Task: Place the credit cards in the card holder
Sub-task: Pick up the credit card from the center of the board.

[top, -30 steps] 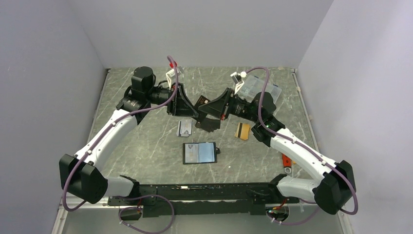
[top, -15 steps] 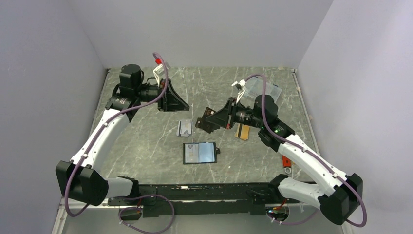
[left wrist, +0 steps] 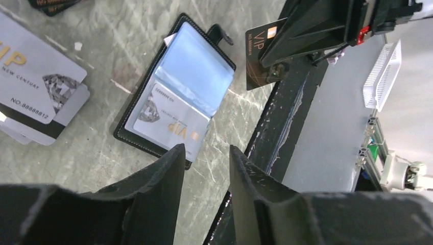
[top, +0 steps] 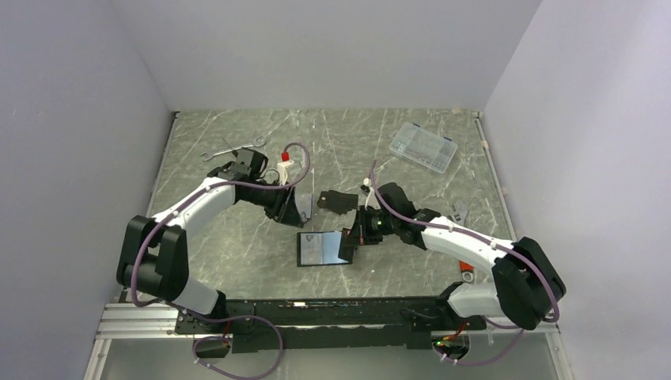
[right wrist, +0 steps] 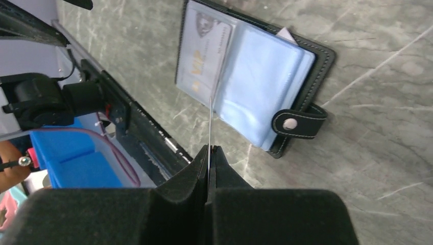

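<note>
Down near the front edge now: both my arms have dropped out of mid-table toward the card holder (top: 323, 248). It lies flat and open, with a pale card (left wrist: 168, 125) already in a sleeve. My right gripper (top: 354, 237) is pinched tight on a dark card (left wrist: 263, 53), held edge-on just beside the holder's tab side, forearm low and reaching left. My left gripper (top: 294, 207) hangs over the loose credit cards (left wrist: 35, 97), jaws a little apart, nothing between them. I'd guess slotting comes next.
</note>
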`<act>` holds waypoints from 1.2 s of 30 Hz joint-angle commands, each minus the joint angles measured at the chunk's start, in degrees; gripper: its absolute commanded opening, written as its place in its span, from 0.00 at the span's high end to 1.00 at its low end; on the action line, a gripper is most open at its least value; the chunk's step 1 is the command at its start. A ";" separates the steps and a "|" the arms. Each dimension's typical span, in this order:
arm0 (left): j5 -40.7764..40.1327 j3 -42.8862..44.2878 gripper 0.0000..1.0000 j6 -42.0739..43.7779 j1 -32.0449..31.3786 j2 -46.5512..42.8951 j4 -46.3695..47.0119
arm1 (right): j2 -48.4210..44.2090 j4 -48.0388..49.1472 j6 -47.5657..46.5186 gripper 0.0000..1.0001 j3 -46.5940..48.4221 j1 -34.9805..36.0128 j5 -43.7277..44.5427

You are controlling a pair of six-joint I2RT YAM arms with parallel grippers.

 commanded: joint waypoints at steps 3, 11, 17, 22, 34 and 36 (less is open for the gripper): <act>-4.44 -3.98 0.47 -5.12 -0.19 2.91 6.01 | 2.96 6.65 0.32 1.00 -0.57 0.48 4.79; -9.53 -10.59 0.18 -10.56 -0.20 5.11 11.64 | 4.59 6.87 -2.72 1.00 -0.22 0.52 11.06; -10.51 -14.43 0.11 -12.46 -0.61 5.37 15.27 | 7.07 6.84 -3.31 1.00 -0.61 0.47 12.63; -9.97 -13.50 0.10 -12.89 -1.68 9.71 15.55 | 7.02 9.43 -1.34 1.00 -4.51 0.11 13.09; -3.54 -10.76 0.19 -13.79 -3.10 12.07 15.05 | 6.75 17.23 2.69 1.00 -13.98 -1.76 10.16; -2.42 -11.18 0.21 -14.26 -3.01 10.07 15.74 | 7.22 18.91 3.52 1.00 -15.08 -2.08 9.23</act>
